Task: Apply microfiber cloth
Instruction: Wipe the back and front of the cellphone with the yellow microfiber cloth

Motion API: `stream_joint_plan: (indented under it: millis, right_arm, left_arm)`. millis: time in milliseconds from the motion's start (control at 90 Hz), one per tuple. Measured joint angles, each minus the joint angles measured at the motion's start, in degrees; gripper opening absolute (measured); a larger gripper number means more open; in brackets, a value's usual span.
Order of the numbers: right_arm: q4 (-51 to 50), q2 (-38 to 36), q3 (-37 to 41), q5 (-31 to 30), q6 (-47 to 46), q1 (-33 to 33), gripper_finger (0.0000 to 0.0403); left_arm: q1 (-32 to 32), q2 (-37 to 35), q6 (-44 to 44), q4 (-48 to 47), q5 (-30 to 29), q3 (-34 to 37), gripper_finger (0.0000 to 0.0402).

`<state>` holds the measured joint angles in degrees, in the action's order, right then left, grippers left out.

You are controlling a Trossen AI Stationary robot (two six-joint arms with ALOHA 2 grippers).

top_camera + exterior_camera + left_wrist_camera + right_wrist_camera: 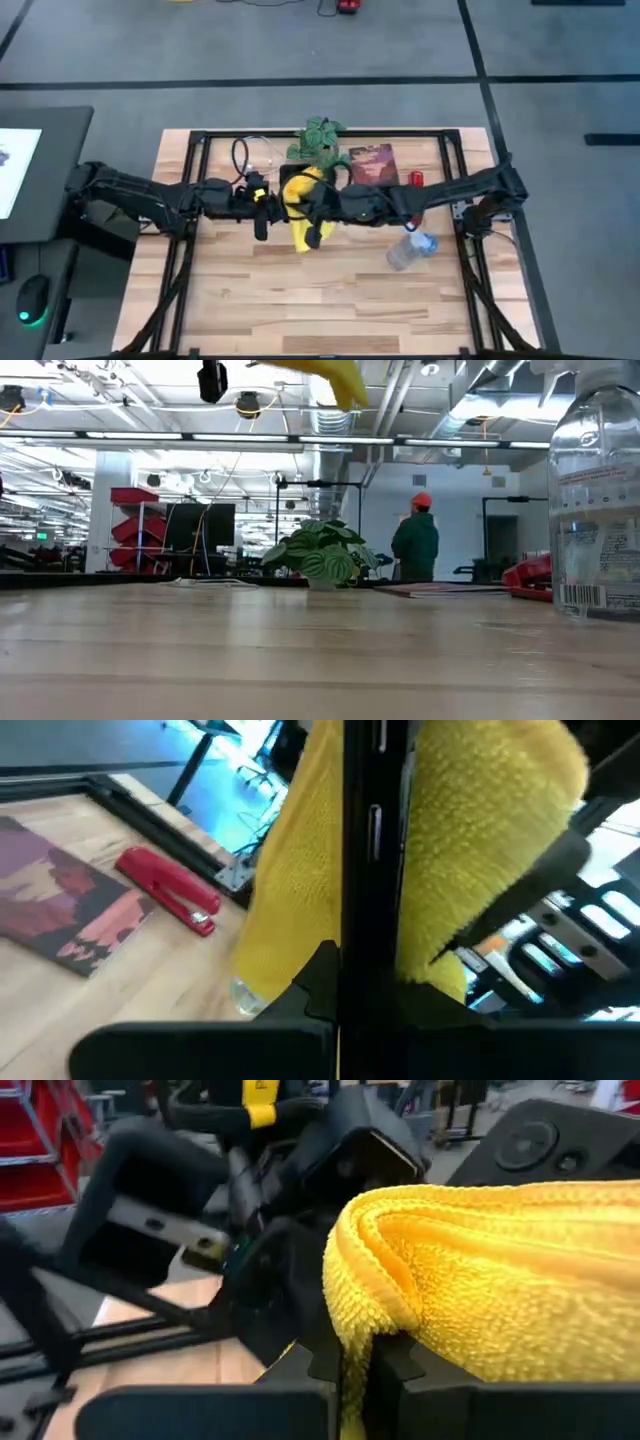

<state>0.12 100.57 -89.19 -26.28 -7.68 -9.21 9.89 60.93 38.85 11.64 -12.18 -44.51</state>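
Note:
The bright yellow microfiber cloth point(305, 212) hangs bunched in the air above the table's middle, with my right gripper point(322, 208) shut on it. My left gripper point(262, 205) is just left of it, shut on a thin black smartphone point(372, 840) that the left wrist view shows edge-on. There the cloth point(480, 830) shows on both sides of the phone, right behind it. I cannot tell whether cloth and phone touch. In the low view the cloth's lower tip point(340, 380) is high above the table. My left gripper pinches the smartphone's end point(345, 955) between its two fingers, which lie on its flat faces. The phone sticks out forward along the fingers, lifted clear of the table. My right gripper pinches a folded edge of the cloth point(352, 1342), several layers thick, between its two fingers point(300, 1365). It comes level from the table's right. The cloth bulges past the fingers and droops slack, clear of the table.
A potted plant point(320, 140), a dark red booklet point(373, 163) and a red stapler point(416, 179) are at the far middle. A clear bottle point(410, 250) stands right of centre. A person point(414, 540) stands in the room beyond the table.

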Motion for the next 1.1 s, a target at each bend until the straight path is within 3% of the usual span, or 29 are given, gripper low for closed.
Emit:
stream_joint_plan:
  millis: [367, 444, 856, 1100]
  right_arm:
    - [4.03, -1.16, 0.11, -2.85, 0.36, 3.20, 0.0000]
    - [3.74, -1.20, 0.11, -4.89, -3.16, 3.50, 0.0000]
    - [-9.62, -1.15, -0.14, -4.61, -7.26, 1.12, 0.0000]
    - [-7.09, -1.66, 0.11, -6.41, -6.86, 1.60, 0.0000]
  left_arm:
    - [0.07, 0.08, 0.17, -3.61, -0.11, -0.20, 0.0004]
    - [0.07, 0.09, 0.18, -5.89, -0.18, -0.22, 0.0004]
    - [-0.39, -1.79, -1.33, -10.40, -0.35, 0.02, 0.0004]
    - [-0.02, -2.54, 0.02, -13.76, 1.03, -0.13, 0.0004]
